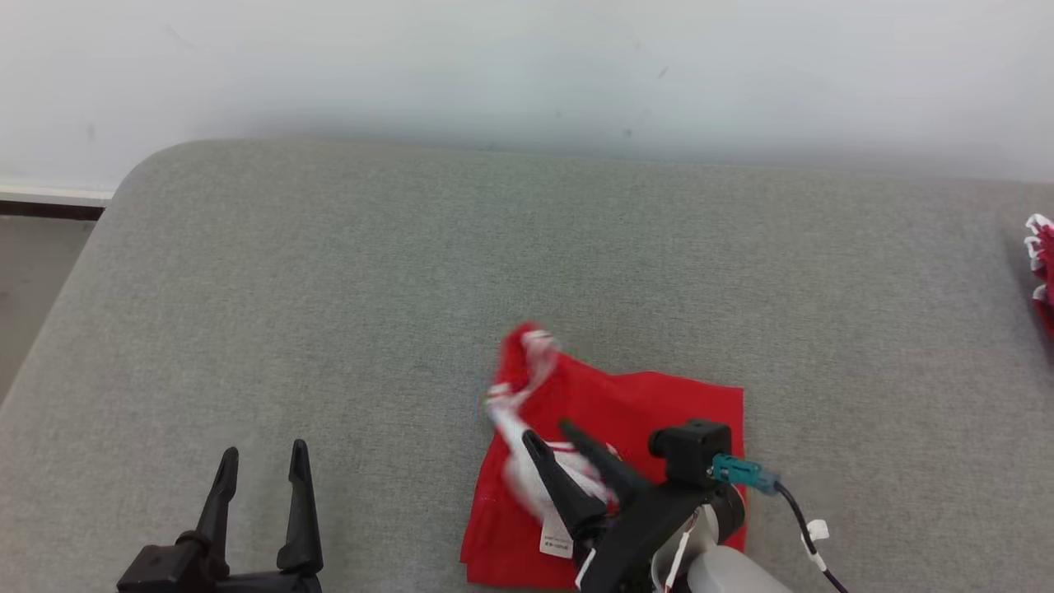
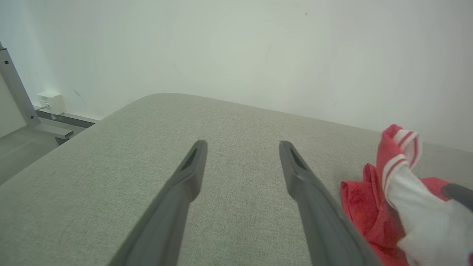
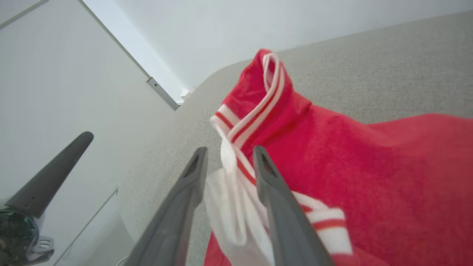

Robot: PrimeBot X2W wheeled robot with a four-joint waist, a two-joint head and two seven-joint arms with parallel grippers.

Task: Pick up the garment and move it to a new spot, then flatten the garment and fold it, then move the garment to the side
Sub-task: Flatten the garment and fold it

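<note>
The red knit garment [image 1: 650, 412] with a white-and-red striped band [image 3: 258, 107] is laid close to the front edge of the grey, fabric-covered, round-cornered table [image 1: 329, 288], right of that edge's middle. Most of the garment is spread flat, but its left side is bunched, and the striped band is raised and blurred in the head view. A white care label [image 1: 556, 543] is seen at the garment's front-left corner.

The right gripper [image 3: 229, 153] is set over that bunched side. Its jaws are parted narrowly with the white band between them. Whether the band is pinched or hangs free cannot be told.

The main risk is judged to be snagging. If the arm is drawn away while the band is draped on a finger, the garment could be dragged out of place or towards the front edge, and more creases would be made. If the bunched side is left as it is, any fold laid over it is likely to come out crooked.

The left gripper [image 1: 263, 461] is held over bare table near the front edge, well to the left of the garment, its jaws wide and empty. If it is brought across to help with flattening, a clash with the right arm must be guarded against.
</note>
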